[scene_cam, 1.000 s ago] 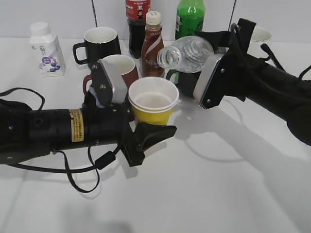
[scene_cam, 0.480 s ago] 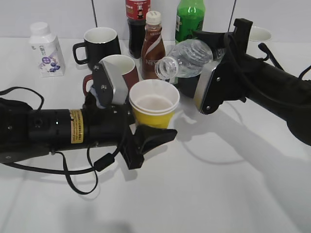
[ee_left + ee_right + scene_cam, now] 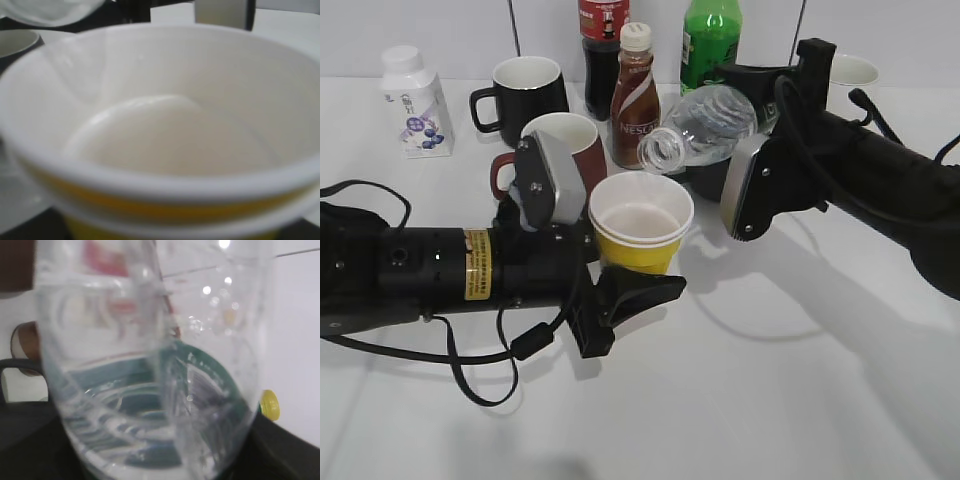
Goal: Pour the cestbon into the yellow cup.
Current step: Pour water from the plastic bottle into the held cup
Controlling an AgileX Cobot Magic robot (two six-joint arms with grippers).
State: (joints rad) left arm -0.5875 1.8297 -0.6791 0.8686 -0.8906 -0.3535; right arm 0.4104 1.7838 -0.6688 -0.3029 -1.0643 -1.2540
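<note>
exterior view shows the right gripper [image 3: 745, 150] clamped around the clear plastic cestbon water bottle [image 3: 705, 125], held tipped nearly flat with its uncapped mouth pointing left and a little down, above the middle of the desk toward the far edge. the left gripper [image 3: 610, 255] is closed on the small yellow paper cup with a white rim [image 3: 640, 228], holding it upright just below and in front of that mouth.

the mouth looks to sit over the cup's far rim, not its centre, so a stream could run down the outside or splash onto the white desk [image 3: 770, 380]; more tilt without moving closer would cause that. squeezing the thin bottle could make it gush, and a tight grip may crumple the paper cup.

right wrist view shows the bottle's dark green label band [image 3: 200, 390] through ribbed clear plastic. left wrist view shows the cup's white inside [image 3: 165, 135], seemingly dry.
</note>
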